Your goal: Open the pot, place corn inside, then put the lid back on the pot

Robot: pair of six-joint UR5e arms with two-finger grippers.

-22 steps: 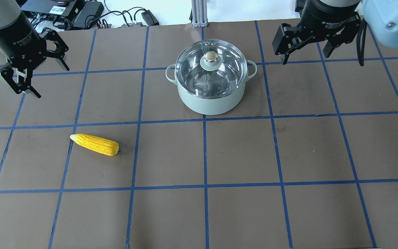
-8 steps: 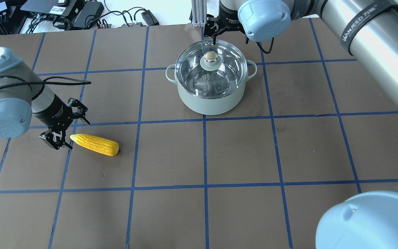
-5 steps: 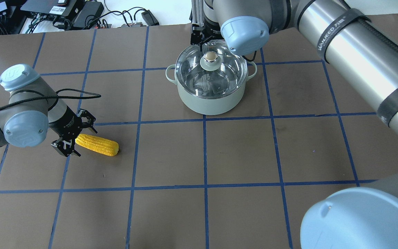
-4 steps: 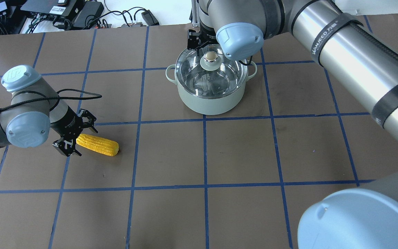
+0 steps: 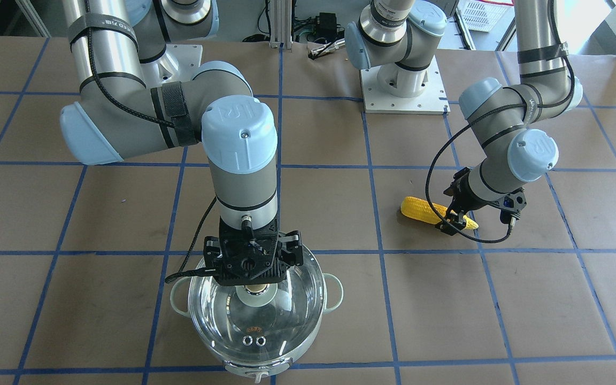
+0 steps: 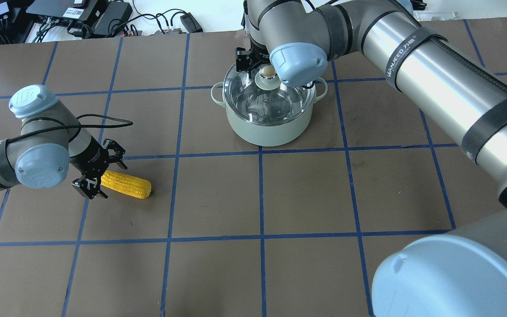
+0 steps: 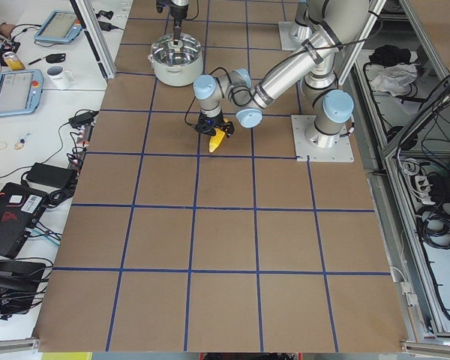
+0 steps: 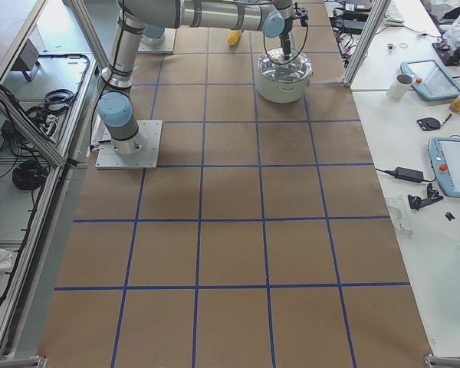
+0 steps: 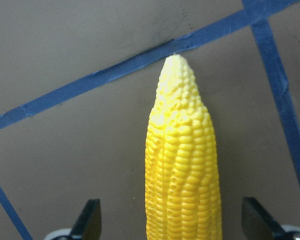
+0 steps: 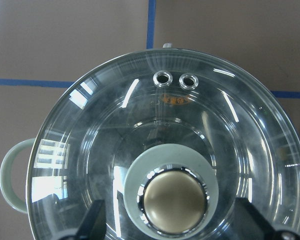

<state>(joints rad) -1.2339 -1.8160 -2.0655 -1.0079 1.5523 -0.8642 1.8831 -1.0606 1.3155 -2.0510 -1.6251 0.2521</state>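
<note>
Left pincer [image 6: 102, 177]: I read the jaws as wide, straddling the corn [image 6: 126, 186] toward its pointed end, with a gap on each side
Right pincer [image 10: 175, 222]: jaws wide, one either side of the knob [image 10: 175, 199], not touching it
Obscured: from overhead the right wrist covers its own fingertips; the left wrist view cuts off the corn's thick end
Pot [image 6: 271, 131]: lid [image 6: 280, 97] seated on the rim; through the glass I make out only steel and glare
Corn: flat on the table [image 6: 306, 193], well apart from the pot
</note>
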